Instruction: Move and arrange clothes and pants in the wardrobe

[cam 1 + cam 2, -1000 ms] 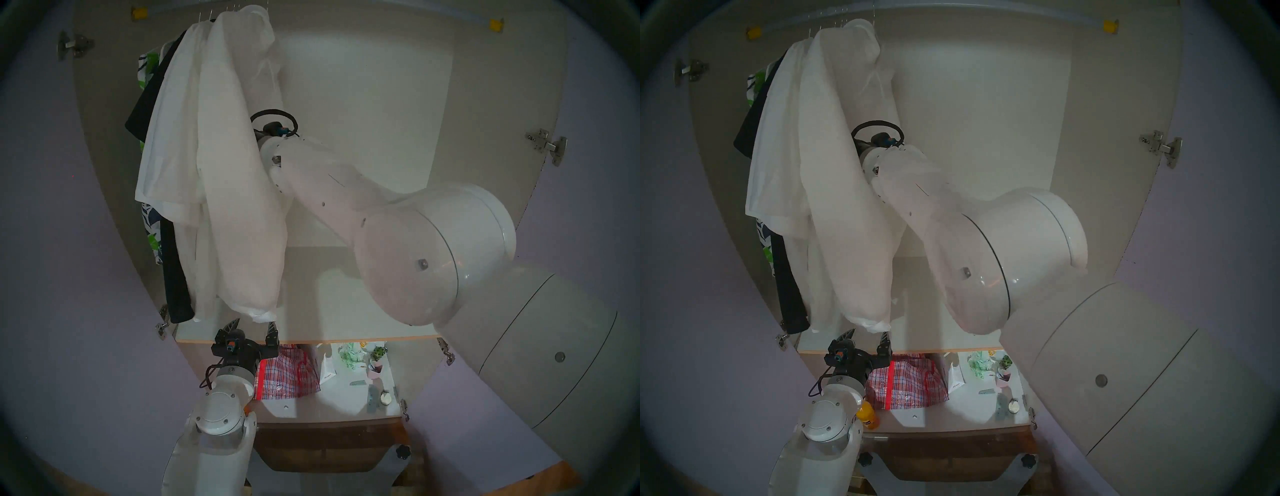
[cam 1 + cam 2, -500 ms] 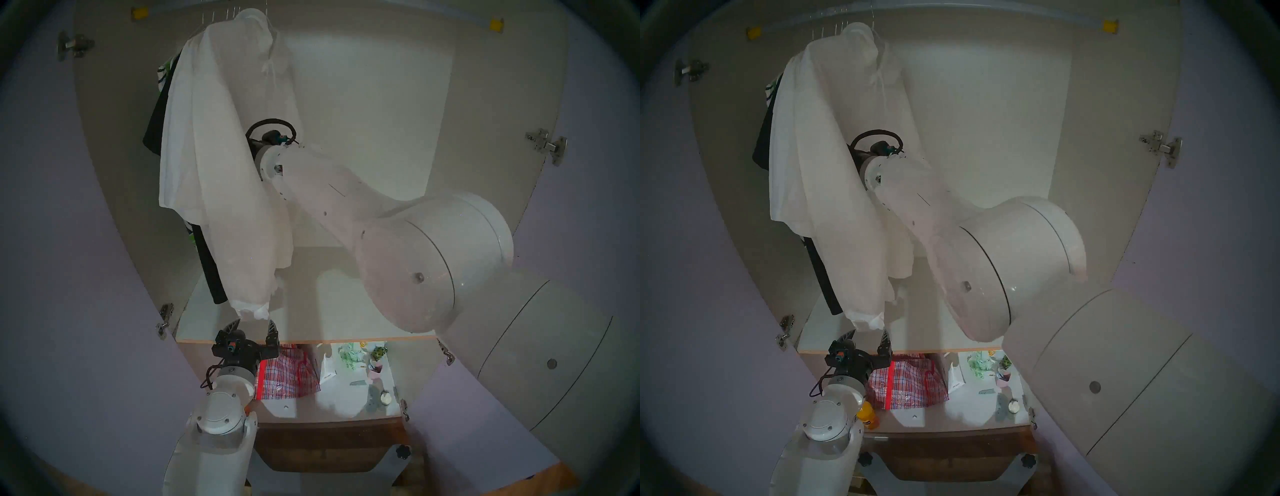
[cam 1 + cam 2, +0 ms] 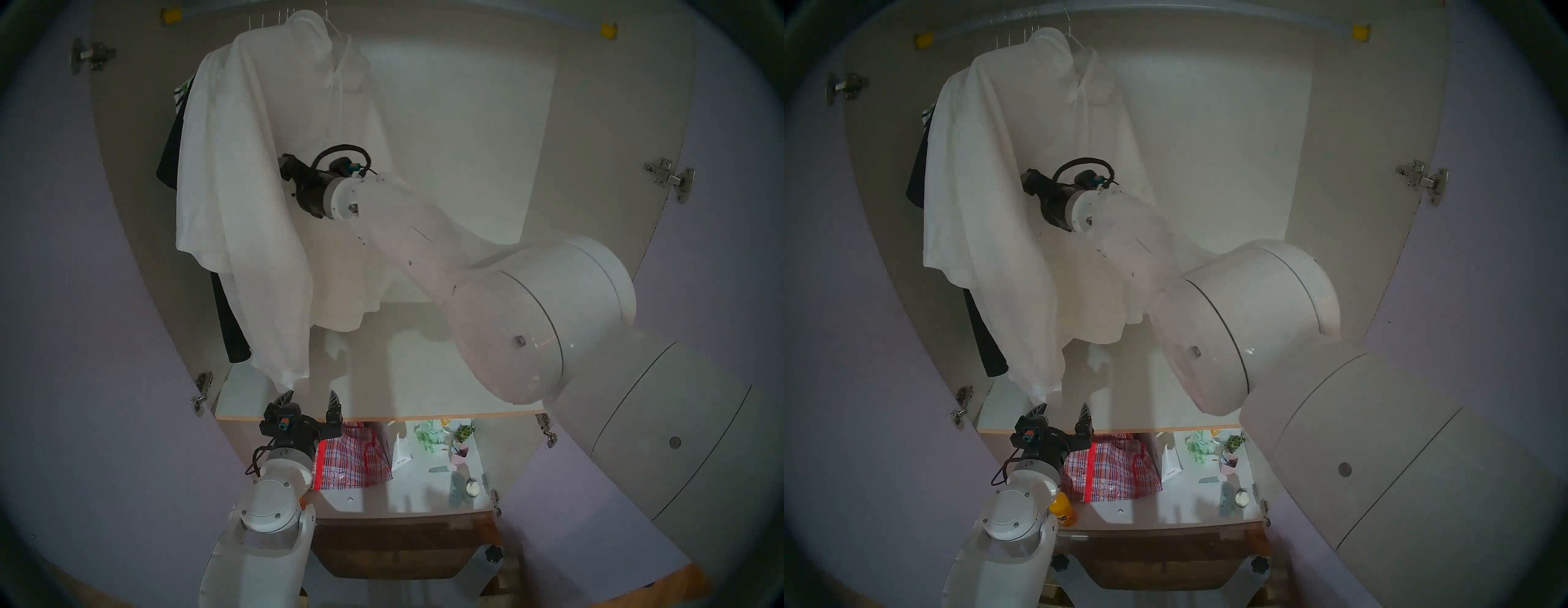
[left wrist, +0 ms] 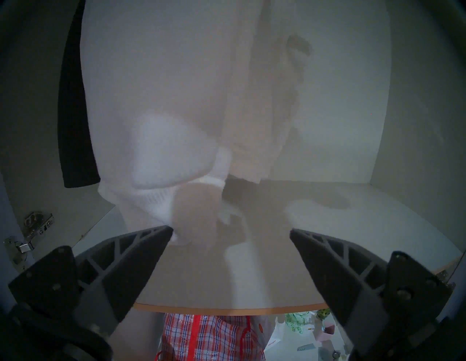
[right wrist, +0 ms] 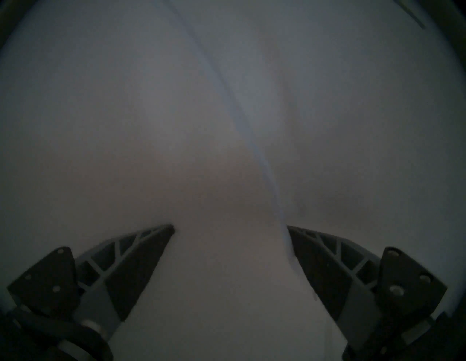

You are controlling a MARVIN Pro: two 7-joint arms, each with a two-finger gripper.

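Observation:
The clothes hang on wire hangers at the left end of the wardrobe's rail [image 3: 424,17]. A long white jacket [image 3: 263,204] is in front, with white shirts, a black garment [image 3: 169,148] and a leaf-print piece [image 3: 180,91] behind it. My right gripper [image 5: 230,228] is open, with its fingertips pressed into white cloth. In the head view its black wrist [image 3: 312,187] meets the jacket's front and the fingers are hidden. My left gripper [image 3: 309,397] is open and empty, just under the jacket's sleeve cuff [image 4: 151,204], above the white shelf [image 3: 445,373].
A red plaid bag [image 3: 354,458] and small items [image 3: 441,441] sit on the lower shelf under the white one. An orange bottle [image 3: 1063,513] stands by my left arm. Pale lilac doors [image 3: 106,382] stand open on both sides. The rail's right part holds no hangers.
My right arm has barely moved, but its wrist now shows beside the sleeve. The white jacket has swung and now hangs flatter, front showing. My left arm has not moved.

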